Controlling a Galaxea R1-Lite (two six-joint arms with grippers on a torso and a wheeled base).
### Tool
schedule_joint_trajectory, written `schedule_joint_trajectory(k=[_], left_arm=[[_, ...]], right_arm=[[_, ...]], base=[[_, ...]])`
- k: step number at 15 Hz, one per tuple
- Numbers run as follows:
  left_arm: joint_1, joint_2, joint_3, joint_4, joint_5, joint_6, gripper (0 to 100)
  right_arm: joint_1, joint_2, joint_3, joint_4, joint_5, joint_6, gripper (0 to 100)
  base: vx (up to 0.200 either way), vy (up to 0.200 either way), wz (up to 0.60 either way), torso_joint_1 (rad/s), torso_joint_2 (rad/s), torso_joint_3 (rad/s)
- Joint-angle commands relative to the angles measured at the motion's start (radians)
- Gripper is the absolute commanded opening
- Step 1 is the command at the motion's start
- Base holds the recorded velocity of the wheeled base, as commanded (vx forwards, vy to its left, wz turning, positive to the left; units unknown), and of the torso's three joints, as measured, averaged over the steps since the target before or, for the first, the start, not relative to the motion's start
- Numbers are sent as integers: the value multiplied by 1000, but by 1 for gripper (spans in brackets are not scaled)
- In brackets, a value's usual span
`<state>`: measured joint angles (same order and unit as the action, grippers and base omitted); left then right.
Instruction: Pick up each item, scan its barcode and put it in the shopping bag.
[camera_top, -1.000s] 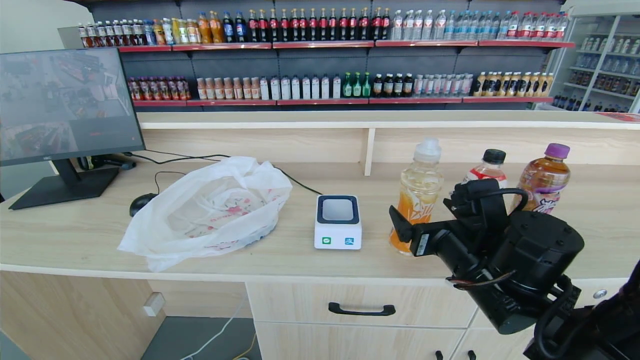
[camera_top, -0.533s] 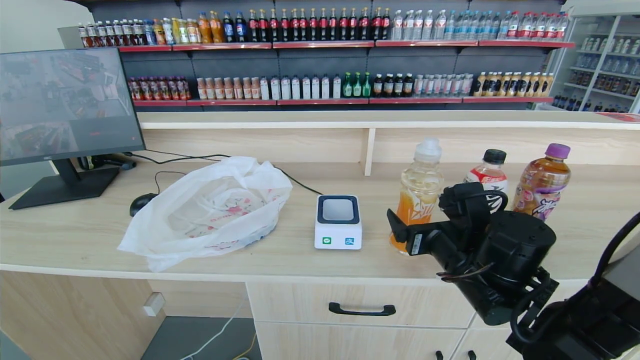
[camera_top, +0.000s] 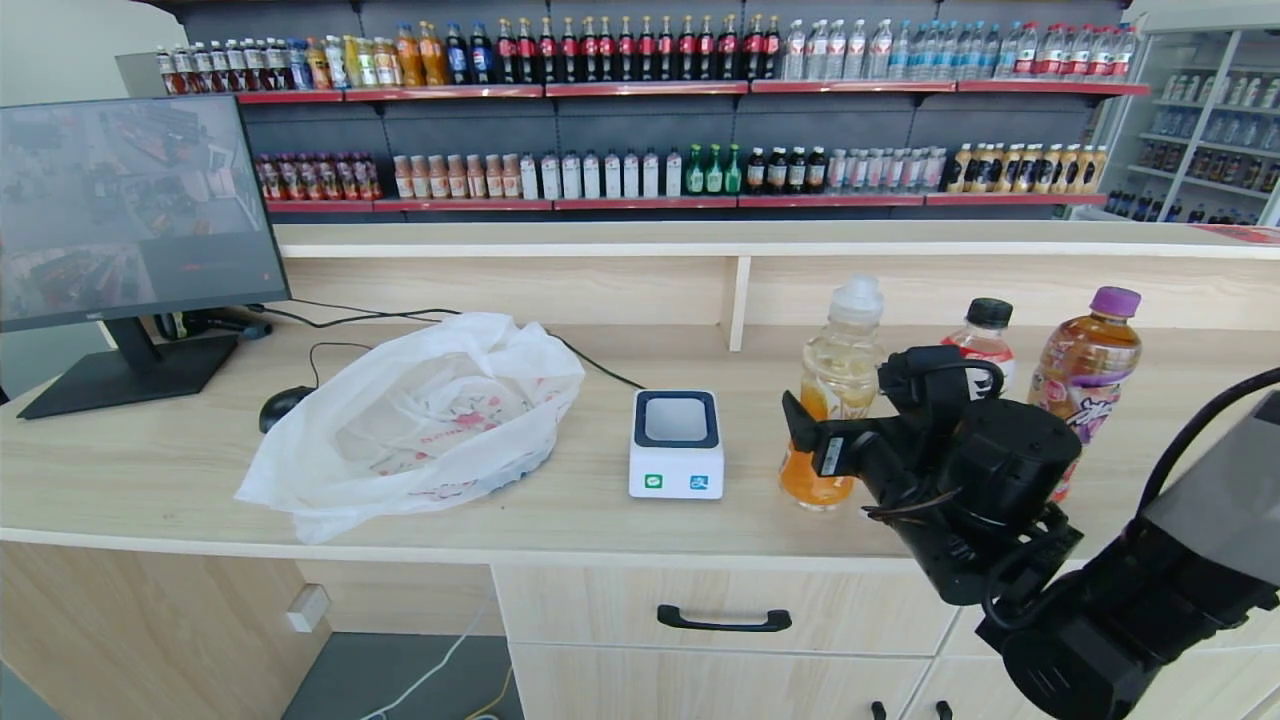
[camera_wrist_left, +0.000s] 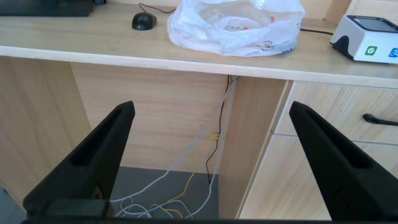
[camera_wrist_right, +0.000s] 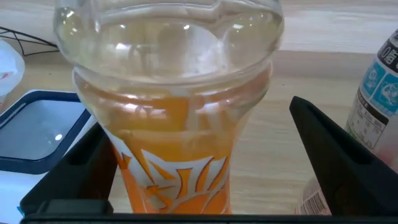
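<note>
I'm holding right claw (camera_wrist_right: 199, 158) wide open, straddling clear plastic orange-drink bottle (camera_top: 840, 375) on pale wooden tabletop (camera_top: 150, 460), gripping nothing; left claw (camera_wrist_left: 208, 155) gaping empty.

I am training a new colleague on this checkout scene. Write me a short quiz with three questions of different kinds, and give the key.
1. True or false: the white plastic shopping bag lies to the robot's left of the white scanner box with a dark top.
2. Which bottle stands directly before the open right hand? A) orange-drink bottle with a clear cap B) black-capped bottle C) purple-capped bottle
3. How many bottles stand on the wooden counter?
Key: 1 true; 2 A; 3 three.
</note>
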<state>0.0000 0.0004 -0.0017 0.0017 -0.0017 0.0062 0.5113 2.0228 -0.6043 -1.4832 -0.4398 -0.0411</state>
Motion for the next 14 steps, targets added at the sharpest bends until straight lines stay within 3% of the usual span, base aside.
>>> schedule_joint_trajectory(k=[1,14], left_arm=[[2,0,0,0,0,0,100],[0,0,0,0,-1,0,100]], right_arm=[[-20,31,-25,-3,0,-2,100],[-13,40,-49,-16,-4,-25,100]], base=[[0,0,0,0,0,0],[0,0,0,0,0,0]])
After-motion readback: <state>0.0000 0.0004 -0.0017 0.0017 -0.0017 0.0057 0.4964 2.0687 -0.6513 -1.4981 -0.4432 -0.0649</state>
